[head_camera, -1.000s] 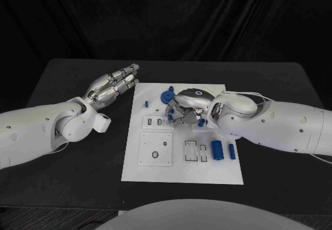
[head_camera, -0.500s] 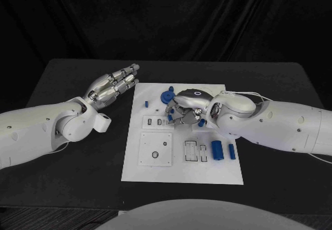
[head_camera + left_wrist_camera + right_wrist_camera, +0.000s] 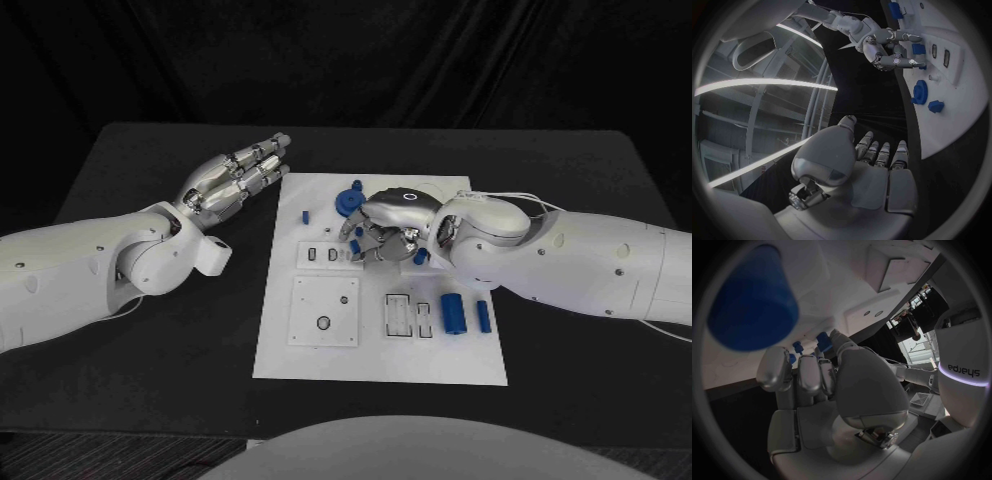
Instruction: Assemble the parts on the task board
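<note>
Over the last second the right hand (image 3: 387, 228) barely shifted, fingers curled down among the blue parts (image 3: 348, 201) on the task board (image 3: 378, 350), its hold indiscernible; the left hand (image 3: 231, 180) stayed flat and empty above the bench (image 3: 144, 330), so assembly had not visibly advanced

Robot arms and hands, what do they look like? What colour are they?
Both arms are fat, smooth white tubes with tiny dark dots on the shells. The left hand and right hand are shiny silver metal with jointed fingers. A thin white cable loops over the right wrist, and a small ring mark sits on the back of that hand.
</note>
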You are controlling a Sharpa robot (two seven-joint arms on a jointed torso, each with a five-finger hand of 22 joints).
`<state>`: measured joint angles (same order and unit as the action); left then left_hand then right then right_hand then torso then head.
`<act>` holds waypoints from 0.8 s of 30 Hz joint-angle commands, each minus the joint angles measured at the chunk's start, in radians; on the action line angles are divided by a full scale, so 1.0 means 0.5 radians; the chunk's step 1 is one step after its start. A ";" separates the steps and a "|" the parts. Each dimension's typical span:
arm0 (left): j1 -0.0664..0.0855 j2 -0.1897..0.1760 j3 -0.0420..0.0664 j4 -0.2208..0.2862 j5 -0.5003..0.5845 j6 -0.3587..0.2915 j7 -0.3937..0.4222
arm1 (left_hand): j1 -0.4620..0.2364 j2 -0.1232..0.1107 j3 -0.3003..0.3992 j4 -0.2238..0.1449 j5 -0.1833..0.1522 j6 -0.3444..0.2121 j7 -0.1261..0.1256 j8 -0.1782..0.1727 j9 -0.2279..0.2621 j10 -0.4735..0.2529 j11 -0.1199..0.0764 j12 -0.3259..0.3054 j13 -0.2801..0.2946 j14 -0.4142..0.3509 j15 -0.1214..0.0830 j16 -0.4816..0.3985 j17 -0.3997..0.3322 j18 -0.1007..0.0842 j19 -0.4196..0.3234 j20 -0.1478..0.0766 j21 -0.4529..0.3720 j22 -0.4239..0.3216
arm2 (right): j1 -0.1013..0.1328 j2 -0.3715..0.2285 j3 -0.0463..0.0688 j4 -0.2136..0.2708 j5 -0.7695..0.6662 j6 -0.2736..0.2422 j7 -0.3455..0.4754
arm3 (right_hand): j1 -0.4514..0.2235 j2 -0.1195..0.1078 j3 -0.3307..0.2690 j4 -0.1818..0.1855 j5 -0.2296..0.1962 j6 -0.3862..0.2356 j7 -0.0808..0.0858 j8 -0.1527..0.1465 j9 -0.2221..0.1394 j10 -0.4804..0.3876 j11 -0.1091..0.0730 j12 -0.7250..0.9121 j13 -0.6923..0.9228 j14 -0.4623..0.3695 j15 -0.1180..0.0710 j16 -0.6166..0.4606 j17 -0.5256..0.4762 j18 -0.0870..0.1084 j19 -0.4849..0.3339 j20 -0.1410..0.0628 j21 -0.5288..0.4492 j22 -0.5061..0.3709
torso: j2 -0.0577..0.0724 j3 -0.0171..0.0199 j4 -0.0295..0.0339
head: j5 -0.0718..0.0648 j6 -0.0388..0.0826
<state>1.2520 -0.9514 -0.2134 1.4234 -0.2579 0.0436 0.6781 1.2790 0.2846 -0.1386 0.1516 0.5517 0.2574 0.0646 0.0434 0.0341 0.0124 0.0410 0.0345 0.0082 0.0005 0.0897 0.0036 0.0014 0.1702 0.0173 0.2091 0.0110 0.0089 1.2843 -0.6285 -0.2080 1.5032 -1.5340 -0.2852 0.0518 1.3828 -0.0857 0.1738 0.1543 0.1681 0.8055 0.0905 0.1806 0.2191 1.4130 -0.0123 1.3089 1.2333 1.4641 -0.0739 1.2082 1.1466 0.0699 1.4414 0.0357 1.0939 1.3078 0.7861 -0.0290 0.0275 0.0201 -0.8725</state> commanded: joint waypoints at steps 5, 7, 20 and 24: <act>-0.002 0.003 0.002 -0.001 0.002 0.021 0.177 | 0.009 0.005 0.009 -0.009 0.012 0.002 0.005 0.005 0.003 -0.002 0.001 -0.007 0.003 -0.001 0.012 -0.007 -0.003 0.023 0.004 0.008 0.006 0.003 | -0.007 -0.002 0.001 -0.003 -0.041 0.023 -0.003 | -0.036 -0.026 -0.045 0.022 -0.121 -0.088 -0.008 -0.072 -0.053 -0.038 -0.006 -0.043 -0.051 0.062 -0.009 -0.021 -0.019 0.038 -0.013 -0.005 -0.029 0.290 | 0.000 -0.0006 0.000 | 0.001 0.000; -0.002 0.002 0.002 0.000 0.002 0.019 0.178 | 0.009 0.005 0.009 -0.009 0.012 0.002 0.005 0.005 0.003 -0.002 0.001 -0.007 0.003 -0.001 0.012 -0.007 -0.003 0.023 0.004 0.008 0.006 0.003 | -0.007 -0.007 0.001 -0.003 -0.043 -0.003 0.013 | -0.065 -0.051 -0.070 0.061 -0.203 -0.146 -0.016 -0.111 -0.084 -0.043 -0.010 -0.057 -0.069 0.061 -0.013 -0.022 -0.025 0.038 -0.013 -0.007 -0.035 0.290 | 0.000 -0.0005 -0.001 | 0.001 0.000; -0.002 -0.061 0.002 0.082 -0.014 -0.098 0.255 | 0.004 -0.024 0.007 -0.035 0.011 0.035 0.012 0.014 0.007 0.005 0.009 0.005 0.006 -0.001 0.011 -0.007 -0.003 0.022 0.005 0.012 0.007 0.002 | 0.197 -0.218 0.002 0.194 0.064 -0.476 0.249 | -0.610 -0.005 -0.365 0.279 -0.239 -0.092 -0.013 -0.108 -0.162 -0.045 -0.007 -0.065 -0.091 0.057 -0.010 -0.004 -0.020 0.036 -0.014 -0.009 -0.040 0.293 | -0.006 0.0026 0.003 | 0.024 0.006; -0.001 -0.094 0.002 0.146 -0.152 -0.207 0.314 | -0.007 -0.070 -0.025 -0.062 0.002 0.087 0.030 0.027 0.010 0.024 0.039 0.028 0.012 -0.001 0.025 -0.007 -0.003 0.025 0.031 0.027 0.024 0.013 | 0.317 -0.356 0.002 0.273 0.187 -0.535 0.302 | -0.748 0.077 -0.402 0.278 -0.237 -0.026 -0.010 -0.080 -0.163 -0.043 -0.003 -0.057 -0.083 0.059 -0.007 0.010 -0.009 0.033 -0.009 -0.006 -0.022 0.298 | -0.009 -0.0017 0.001 | 0.035 0.024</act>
<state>1.2520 -0.9948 -0.2133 1.4855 -0.2737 0.0046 0.6780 1.2757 0.2595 -0.1494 0.1243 0.5517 0.2929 0.0808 0.0515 0.0384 0.0253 0.0539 0.0441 0.0126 -0.0008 0.0957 0.0036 0.0009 0.1703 0.0289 0.2202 0.0185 0.0141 1.4310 -0.7919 -0.2074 1.6296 -1.5098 -0.4604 0.1466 1.0292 -0.0588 -0.0205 0.2925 0.0531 0.7842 0.0862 0.1370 0.1374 1.3950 -0.0160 1.2778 1.1908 1.4677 -0.0777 1.2091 1.1412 0.0699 1.4364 0.0306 1.0798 1.3075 0.7830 -0.0279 0.0285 0.0333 -0.8658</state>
